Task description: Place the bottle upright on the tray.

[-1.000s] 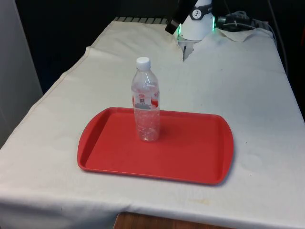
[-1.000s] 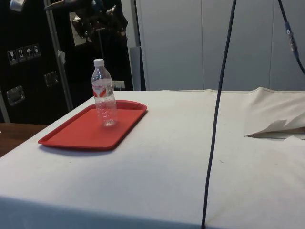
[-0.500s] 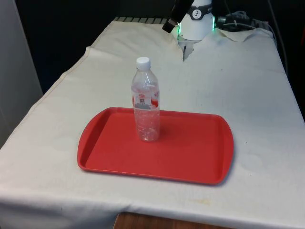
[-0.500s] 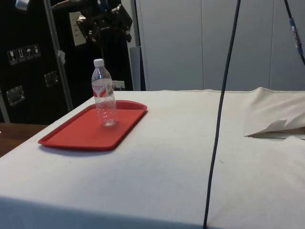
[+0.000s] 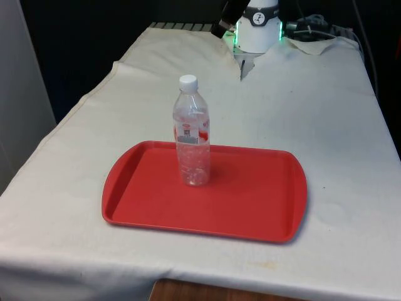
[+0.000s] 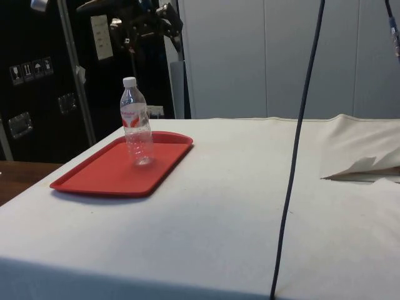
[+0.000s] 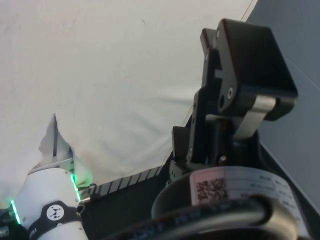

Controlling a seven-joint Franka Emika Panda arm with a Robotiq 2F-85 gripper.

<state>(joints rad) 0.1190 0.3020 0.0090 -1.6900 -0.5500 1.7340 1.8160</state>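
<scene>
Here, a clear plastic water bottle (image 5: pixel 192 133) is seen standing upright on a red plastic tray (image 5: pixel 250 200), its long axis vertical and its white screw cap (image 5: pixel 188 81) pointing straight up. A label with a red band is wrapped round the bottle's middle; its print cannot be read. In the front view the bottle is placed left of the tray's centre, near the middle of the tray's depth, in the middle of the frame. In the side view the same bottle (image 6: pixel 136 122) is shown at centre left, on the tray (image 6: pixel 106 175), which is laid flat on the white tablecloth (image 5: pixel 301 119).

The black gripper (image 6: pixel 147 22) is caught high in the upper left of the side view, well above the bottle and apart from it, with nothing seen in its hold; how far its fingers are parted cannot be told. In the wrist view the gripper (image 7: pixel 235 95) is pictured against the tablecloth (image 7: pixel 110 65). A dark cable (image 6: pixel 297 150) is seen hanging down the right half of the side view.
</scene>
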